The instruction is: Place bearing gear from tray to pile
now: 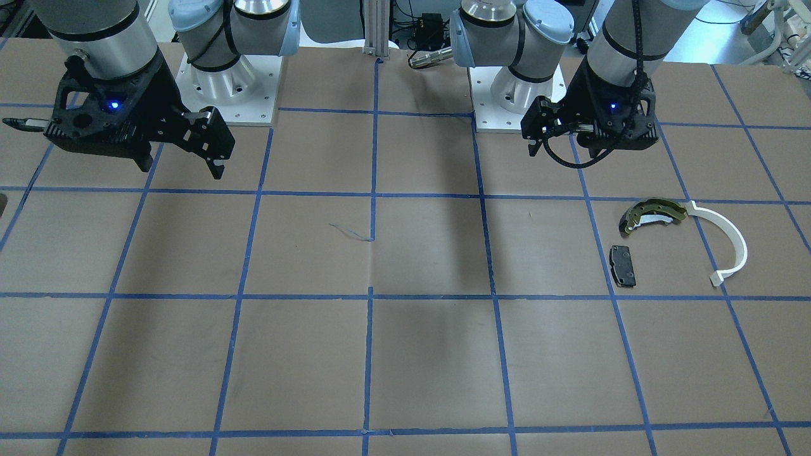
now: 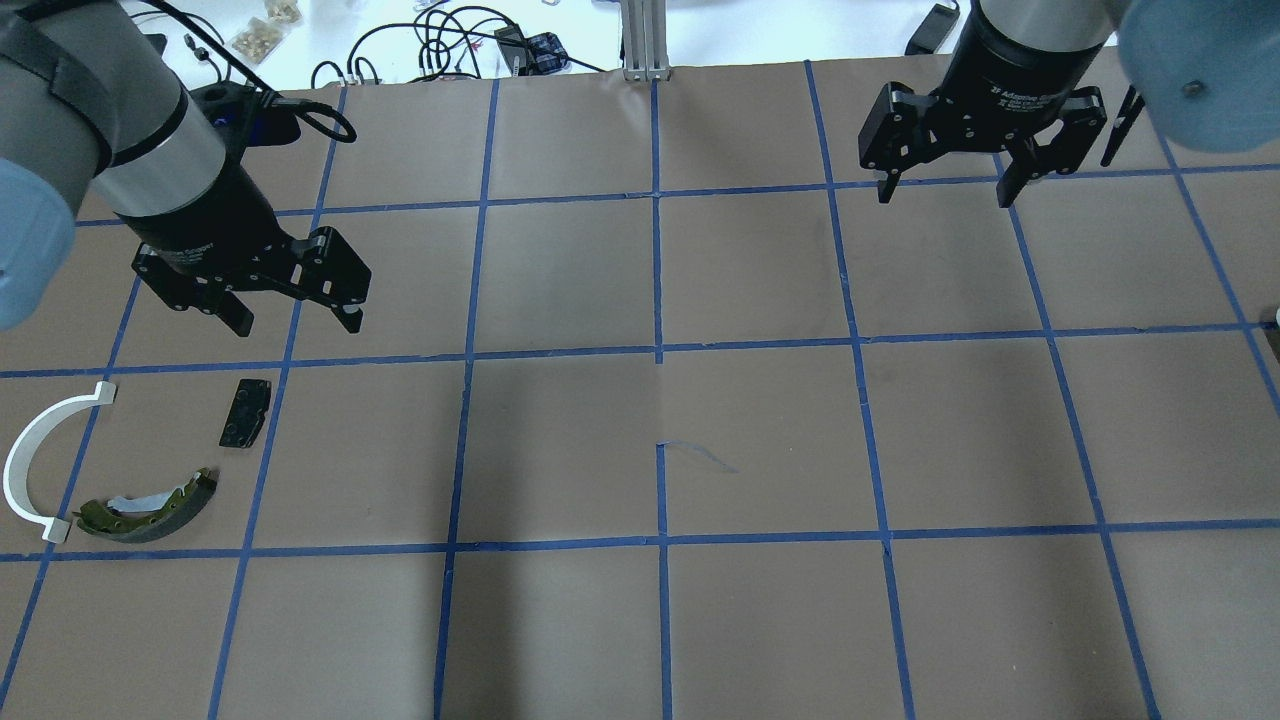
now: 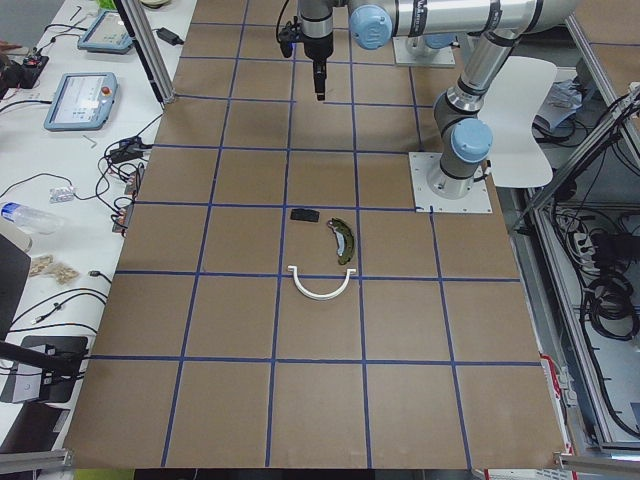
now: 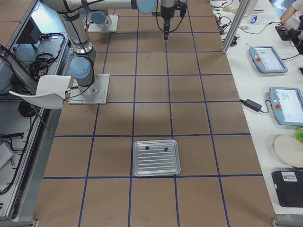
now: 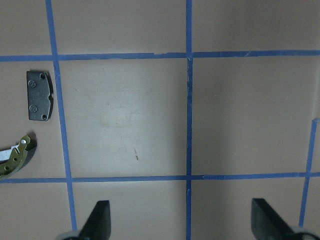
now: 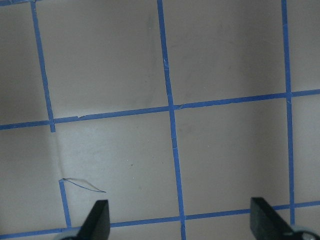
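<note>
The pile lies on the table on my left: an olive-gold brake shoe (image 2: 150,505) (image 1: 652,214), a white arc strip (image 2: 30,450) (image 1: 728,244) and a small black brake pad (image 2: 245,412) (image 1: 622,265) (image 5: 39,95). My left gripper (image 2: 295,322) (image 1: 564,149) (image 5: 182,222) hangs open and empty above the table, just beyond the pad. My right gripper (image 2: 945,195) (image 1: 182,170) (image 6: 180,222) is open and empty over bare table. A metal tray (image 4: 156,165) at the table's right end holds two small dark parts (image 4: 147,147); I cannot tell which is the bearing gear.
Brown table paper with a blue tape grid (image 2: 660,350) covers the table. The two arm bases (image 1: 222,82) stand at the robot's edge. Cables and small items (image 2: 450,40) lie beyond the far edge. The tray shows whole only in the exterior right view.
</note>
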Robot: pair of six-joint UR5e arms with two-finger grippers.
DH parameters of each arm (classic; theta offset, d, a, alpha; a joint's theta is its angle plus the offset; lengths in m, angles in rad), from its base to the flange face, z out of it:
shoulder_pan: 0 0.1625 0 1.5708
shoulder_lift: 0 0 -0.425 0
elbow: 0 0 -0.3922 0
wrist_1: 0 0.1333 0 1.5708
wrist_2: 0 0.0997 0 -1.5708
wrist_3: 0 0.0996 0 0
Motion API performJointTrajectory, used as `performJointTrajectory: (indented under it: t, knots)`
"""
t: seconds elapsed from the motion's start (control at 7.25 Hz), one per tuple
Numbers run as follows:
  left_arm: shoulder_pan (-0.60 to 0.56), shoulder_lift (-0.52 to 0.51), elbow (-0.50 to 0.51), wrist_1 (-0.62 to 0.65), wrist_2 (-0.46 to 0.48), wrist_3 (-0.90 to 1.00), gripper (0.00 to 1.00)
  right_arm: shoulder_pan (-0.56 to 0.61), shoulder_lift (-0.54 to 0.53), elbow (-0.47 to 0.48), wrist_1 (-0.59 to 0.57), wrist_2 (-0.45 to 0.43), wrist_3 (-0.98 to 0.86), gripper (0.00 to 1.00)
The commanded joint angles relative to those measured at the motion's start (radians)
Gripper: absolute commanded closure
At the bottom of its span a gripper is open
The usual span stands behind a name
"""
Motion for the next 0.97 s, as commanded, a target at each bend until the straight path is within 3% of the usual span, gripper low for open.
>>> performJointTrajectory:
  t: [0.0, 0.55, 0.83]
  knots:
    - [0.000, -0.002, -0.004, 0.000, 0.001, 0.000, 0.00, 0.000, -0.001, 0.000, -0.003, -0.006, 0.002, 0.00]
    - [0.002, -0.001, -0.008, -0.002, 0.001, 0.003, 0.00, -0.012, 0.002, 0.000, 0.013, -0.004, -0.027, 0.00]
    - [0.002, -0.001, -0.008, -0.002, 0.002, 0.000, 0.00, -0.066, 0.004, 0.009, 0.002, -0.068, -0.149, 0.00]
